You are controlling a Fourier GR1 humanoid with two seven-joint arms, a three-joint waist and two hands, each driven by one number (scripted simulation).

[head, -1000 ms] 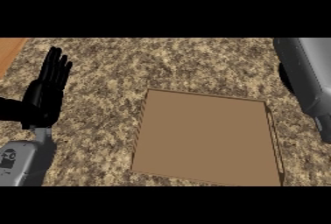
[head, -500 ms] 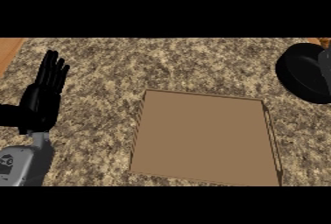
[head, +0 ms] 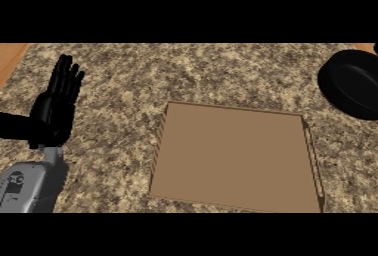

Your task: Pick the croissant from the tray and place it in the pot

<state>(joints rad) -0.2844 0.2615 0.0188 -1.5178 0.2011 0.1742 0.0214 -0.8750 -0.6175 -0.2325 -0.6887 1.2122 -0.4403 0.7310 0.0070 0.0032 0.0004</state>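
1. Shows a flat brown tray [head: 236, 155] in the middle of the speckled stone surface [head: 184, 70], with low walls at its sides.
2. Shows no croissant anywhere. Looks bare inside the tray, so cannot say where the croissant is right now.
3. Shows a round black pot [head: 354, 82] at the far right edge, partly cut off, just up and to the right of the tray's corner and apart from it.
4. Shows the left hand [head: 55, 107] at the left side, well apart from the tray. Rests there with fingers straight, pointing up and a little spread, holding nothing. Sits on top of a grey forearm [head: 29, 187] coming in from the bottom.
5. Shows no right hand at all, so nothing to say about its fingers.
6. Probably a light and soft thing, a croissant. Likely flaky on the outside and easy to squash or tear. Not slippery, but bits can crumble off.
7. Best to take hold around the fat middle, thumb on one side and fingers on the other. Better to stay off the thin pointy ends, which could break.
8. Needs a gentle squeeze only, then a lift up over the tray's wall and across to the pot.
9. Needs finding the croissant first.
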